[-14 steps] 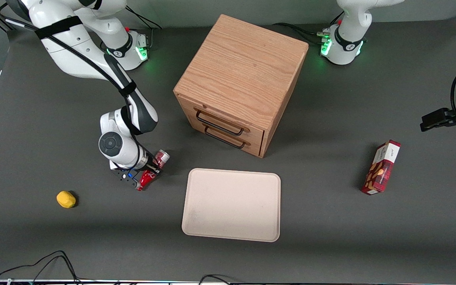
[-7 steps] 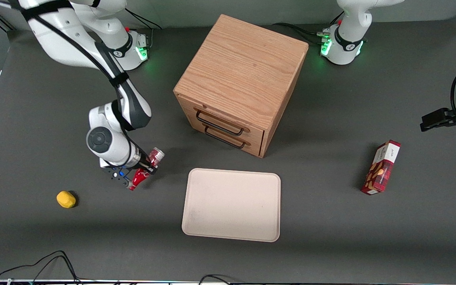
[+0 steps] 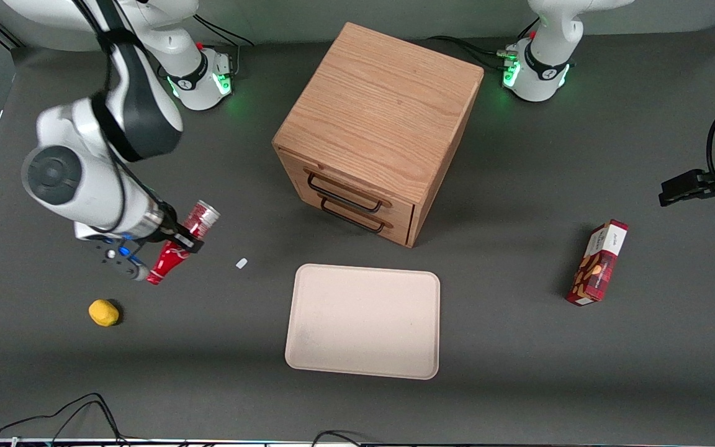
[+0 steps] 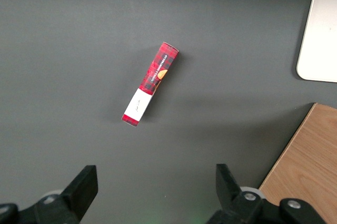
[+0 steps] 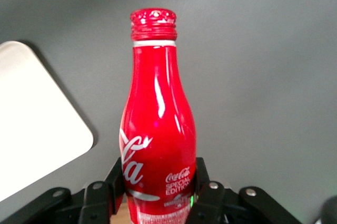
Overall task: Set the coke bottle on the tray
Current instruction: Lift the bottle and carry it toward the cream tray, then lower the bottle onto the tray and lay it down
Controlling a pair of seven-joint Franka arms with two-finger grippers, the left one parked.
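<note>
Red coke bottle (image 3: 182, 243) is rising at frame left, clamped in my gripper (image 3: 174, 239), now needing carrying across to the tray (image 3: 364, 321).

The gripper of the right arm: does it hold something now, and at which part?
The gripper holds the coke bottle, clamped across its lower body near the silvery base, above the table toward the working arm's end.

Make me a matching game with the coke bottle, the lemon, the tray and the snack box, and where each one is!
Things:
1. coke bottle
2. lemon
3. tray
4. snack box

Places:
A. on the table in front of the wooden drawer cabinet
B. toward the parked arm's end of the table
C. held in the hand, up off the table
D. on the table, nearer the front camera than the hand

Pairs: 1-C, 2-D, 3-A, 4-B
</note>
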